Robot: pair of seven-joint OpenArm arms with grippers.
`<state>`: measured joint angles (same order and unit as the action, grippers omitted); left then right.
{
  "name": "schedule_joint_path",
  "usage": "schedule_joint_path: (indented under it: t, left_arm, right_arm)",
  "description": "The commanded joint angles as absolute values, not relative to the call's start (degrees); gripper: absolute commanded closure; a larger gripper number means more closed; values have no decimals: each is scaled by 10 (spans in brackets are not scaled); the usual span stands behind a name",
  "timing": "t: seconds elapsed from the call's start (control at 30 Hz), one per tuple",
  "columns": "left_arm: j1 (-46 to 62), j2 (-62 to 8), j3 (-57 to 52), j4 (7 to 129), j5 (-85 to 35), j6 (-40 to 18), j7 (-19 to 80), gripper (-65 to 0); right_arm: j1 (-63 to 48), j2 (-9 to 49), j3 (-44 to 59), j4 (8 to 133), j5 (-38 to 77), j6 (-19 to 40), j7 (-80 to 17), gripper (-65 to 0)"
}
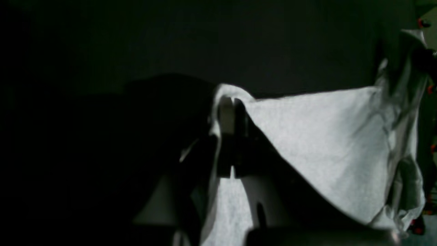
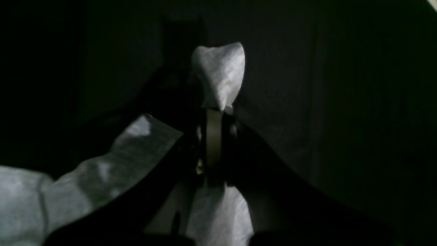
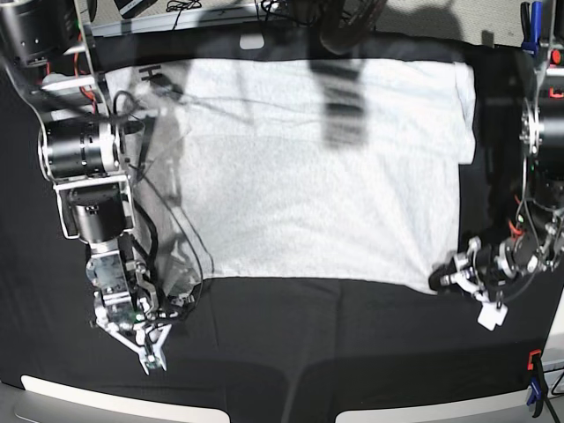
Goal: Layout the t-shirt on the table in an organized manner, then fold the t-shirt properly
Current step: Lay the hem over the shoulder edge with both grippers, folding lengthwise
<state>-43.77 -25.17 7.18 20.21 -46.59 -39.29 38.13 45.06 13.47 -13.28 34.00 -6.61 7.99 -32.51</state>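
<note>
Your large white soft cotton t-shirt lies spread flat across the far part of the table, a wide surface of matte black wrinkled cloth. Its far edge runs close along the table's far edge, and its near hem stops well past the middle of the table. No lettering shows on the upper side. The shirt's two near corners are drawn outward toward the arms.

Your left gripper sits at the near corner of the shirt by the table's right edge in the base view. Its jaws are closed on a fold of the white cloth, which drapes over the fingertips and stretches away as a taut sheet.

Your right gripper is at the opposite near corner, close to the table's near-left corner in the base view. Its jaws are pressed together on the shirt, with a small tuft of white fabric standing past the tips and more cloth trailing beneath.

A blue clamp grips the table's right edge near you.
</note>
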Motion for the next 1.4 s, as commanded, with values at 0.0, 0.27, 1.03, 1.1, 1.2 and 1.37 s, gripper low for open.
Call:
schedule_joint_path:
  t: [0.0, 0.27, 1.03, 1.1, 1.2, 1.37]
  left_arm:
    - [-466, -259, 71, 211, -480, -400, 369, 0]
    - [-479, -259, 71, 211, -471, -400, 368, 0]
    - [-288, -336, 71, 512, -472, -400, 422, 0]
    - [-247, -356, 71, 563, -490, -400, 425, 0]
    - [-187, -378, 71, 643, -498, -400, 428, 0]
    - [-103, -386, 56, 786, -498, -400, 476, 0]
  right_arm:
    - [478, 140, -131, 360, -69, 77, -316, 0]
    - [526, 140, -131, 365, -69, 103, -372, 0]
    - [349, 159, -130, 648, -25, 211, -469, 0]
    - [304, 167, -125, 713, -6, 210, -481, 0]
    - [234, 175, -99, 809, 6, 210, -494, 0]
    - [124, 175, -14, 952, 6, 218, -507, 0]
